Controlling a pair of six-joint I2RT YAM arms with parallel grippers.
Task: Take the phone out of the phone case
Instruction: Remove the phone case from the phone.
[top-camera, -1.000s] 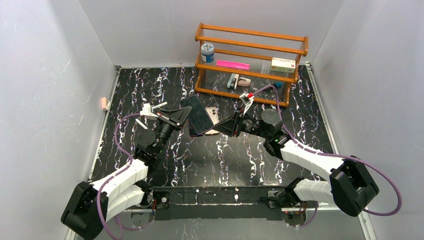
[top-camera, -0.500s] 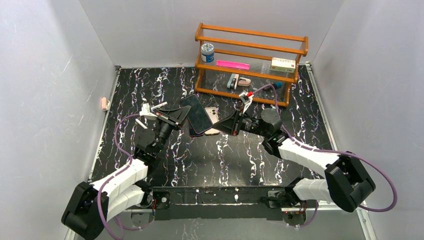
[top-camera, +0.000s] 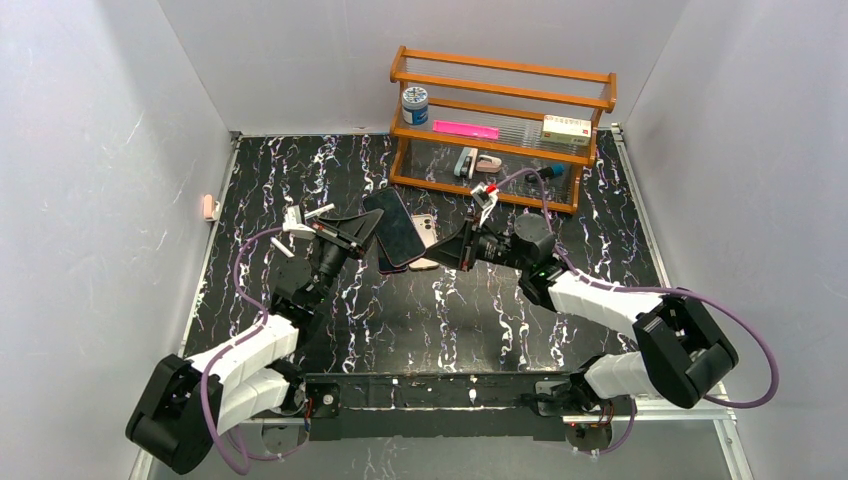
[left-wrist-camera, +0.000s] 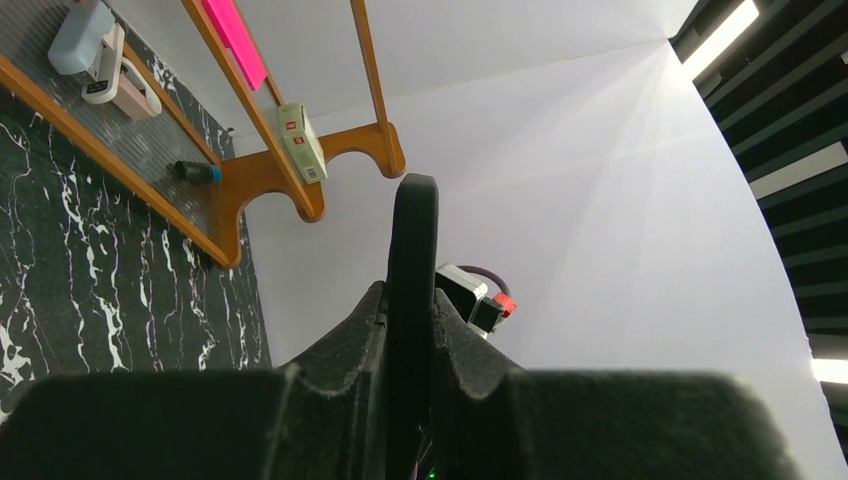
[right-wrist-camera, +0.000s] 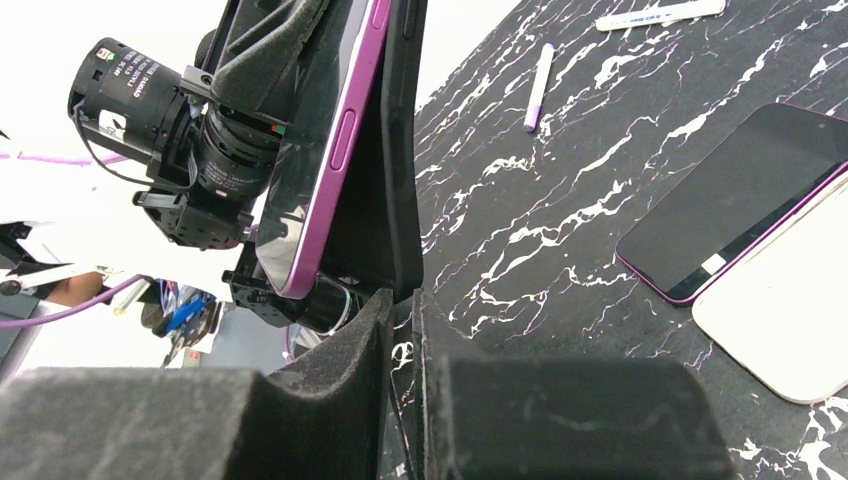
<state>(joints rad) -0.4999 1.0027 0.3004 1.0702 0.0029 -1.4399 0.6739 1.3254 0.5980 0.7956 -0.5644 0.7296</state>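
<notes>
A purple phone (right-wrist-camera: 322, 150) in a black phone case (right-wrist-camera: 392, 160) hangs tilted above the table, seen as a dark slab (top-camera: 392, 226) from above. My left gripper (top-camera: 368, 230) is shut on it from the left; in the left wrist view its black edge (left-wrist-camera: 412, 250) stands upright between the fingers (left-wrist-camera: 350, 340). My right gripper (top-camera: 447, 252) has come in from the right and is shut, its tips (right-wrist-camera: 405, 305) pinching the case's lower corner. There the case stands a little off the phone's purple side.
Two more phones lie flat under the held one: a dark purple-edged one (right-wrist-camera: 735, 200) and a pale one (top-camera: 427, 228). Two white pens (right-wrist-camera: 540, 72) lie on the marble table (top-camera: 440, 320). A wooden shelf rack (top-camera: 500, 130) holding small items stands at the back.
The right gripper has closed from partly open to shut at the case's corner, and its arm has shifted slightly left toward the phone. The left arm has held still.
</notes>
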